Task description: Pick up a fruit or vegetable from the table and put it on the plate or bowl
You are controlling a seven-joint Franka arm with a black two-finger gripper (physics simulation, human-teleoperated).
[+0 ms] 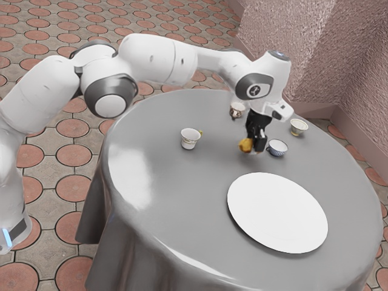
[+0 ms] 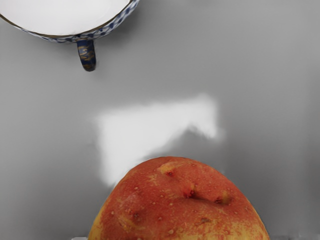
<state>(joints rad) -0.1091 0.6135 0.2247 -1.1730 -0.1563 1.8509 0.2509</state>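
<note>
Gripper (image 1: 254, 143) fingers clamped on red-orange fruit (image 2: 177, 202), over grey table (image 1: 170, 200), near blue-patterned cup (image 1: 277, 147).

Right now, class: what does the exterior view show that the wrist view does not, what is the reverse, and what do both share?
Exterior view's extras: the arm, the gripper at the fruit, the white plate, three more cups. Wrist view's extras: the fruit's speckled red-orange skin and the blue-rimmed cup's patterned handle. Shared: fruit, blue-rimmed cup, grey tablecloth.
</note>
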